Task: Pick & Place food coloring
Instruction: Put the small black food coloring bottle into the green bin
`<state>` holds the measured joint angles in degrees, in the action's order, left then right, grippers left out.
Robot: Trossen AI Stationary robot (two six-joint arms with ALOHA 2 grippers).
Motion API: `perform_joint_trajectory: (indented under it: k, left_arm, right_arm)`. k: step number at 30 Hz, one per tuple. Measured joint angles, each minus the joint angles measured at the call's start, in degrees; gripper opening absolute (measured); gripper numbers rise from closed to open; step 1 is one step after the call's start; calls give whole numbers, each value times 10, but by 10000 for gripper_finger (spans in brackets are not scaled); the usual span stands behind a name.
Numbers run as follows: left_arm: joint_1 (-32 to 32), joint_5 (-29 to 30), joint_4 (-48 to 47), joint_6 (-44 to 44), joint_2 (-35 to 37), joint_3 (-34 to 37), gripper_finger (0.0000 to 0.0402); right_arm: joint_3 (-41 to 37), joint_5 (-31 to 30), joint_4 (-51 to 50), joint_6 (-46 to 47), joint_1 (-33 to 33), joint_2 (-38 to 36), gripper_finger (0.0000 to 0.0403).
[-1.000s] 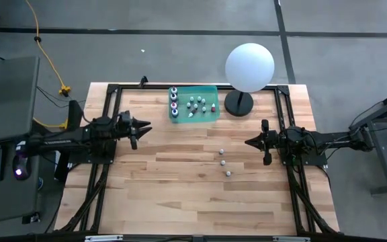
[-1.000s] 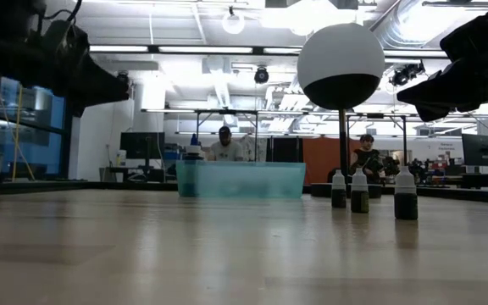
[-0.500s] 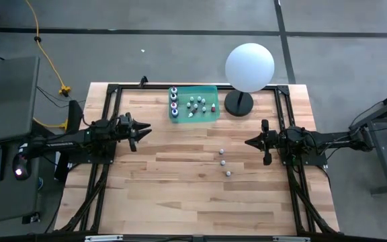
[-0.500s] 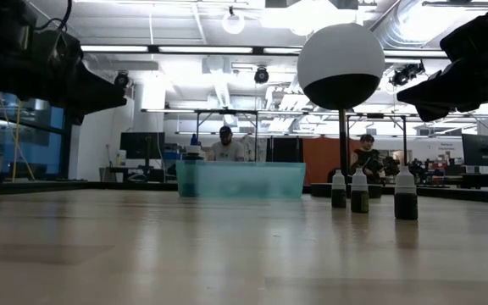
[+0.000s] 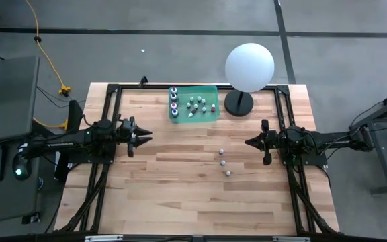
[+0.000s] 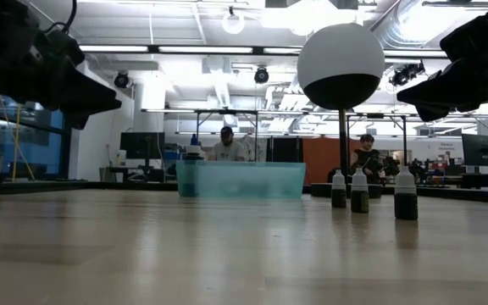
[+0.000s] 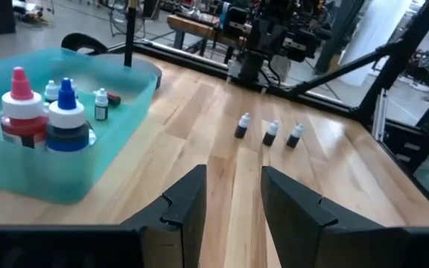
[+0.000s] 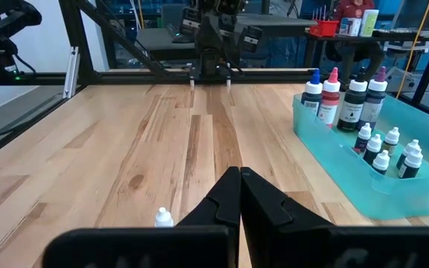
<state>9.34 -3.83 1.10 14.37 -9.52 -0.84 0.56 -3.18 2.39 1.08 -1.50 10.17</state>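
Three small food coloring bottles (image 5: 224,162) stand loose in a short row on the bare tabletop (image 5: 180,195), right of centre and just ahead of the right gripper (image 5: 248,142). The rest sit in the teal bin (image 5: 210,89) at the far edge, beside the white sphere on a black base (image 5: 249,66): tiny white-capped ones clustered in the middle, and a few larger bottles with blue, red and purple tops lined up at one end.

Neither arm holds anything. The left gripper (image 7: 233,195) hovers over the left side of the tabletop with its jaws partly apart and nothing between them, aimed across at the three bottles and well apart from them. The right gripper waits with its jaws pressed together, one loose bottle just beside its tip in the right wrist view.

These bottles look light, rigid and smooth-sided, and they are narrow and upright, so a nudge would likely tip or roll one. The safest hold seems to be across the body just under the cap, jaws coming down squarely around it before closing.
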Motion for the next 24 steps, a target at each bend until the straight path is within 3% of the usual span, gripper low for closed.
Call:
perform_joint_trajectory:
  k: [6,17,24]
  left_arm:
    - [0,31,-7,48,-1,0,127]
    - [0,32,-7,40,-1,1,127]
    - [0,32,-7,40,-1,1,127]
  right_arm:
    - [0,-1,0,0,0,0,0]
    - [0,-1,0,-1,0,0,0]
    - [0,-16,2,-103,0,0,0]
